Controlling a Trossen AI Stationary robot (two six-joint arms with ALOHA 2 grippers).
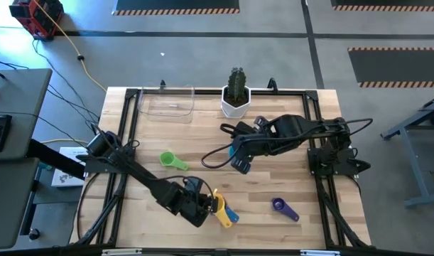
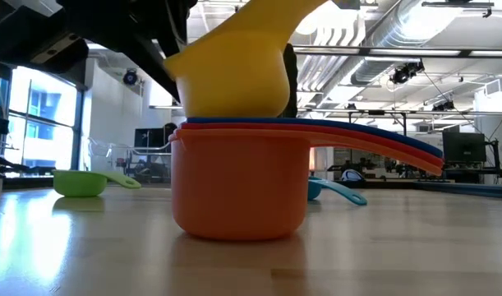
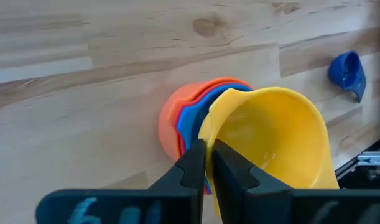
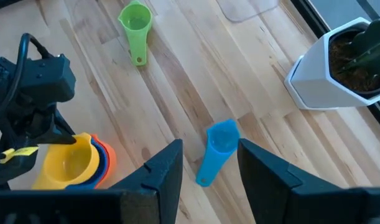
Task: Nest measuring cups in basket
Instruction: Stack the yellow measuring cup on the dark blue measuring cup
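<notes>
Low view shows the left gripper [image 3: 208, 163] pinching a glossy yellow cup [image 2: 234, 70], tilted atop the orange cup [image 2: 238, 185], flat handles [image 2: 382, 141] pointing right.

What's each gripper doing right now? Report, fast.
Left gripper: shut on the yellow cup, over the stack.
Right gripper: open, empty, above the teal cup.
</notes>
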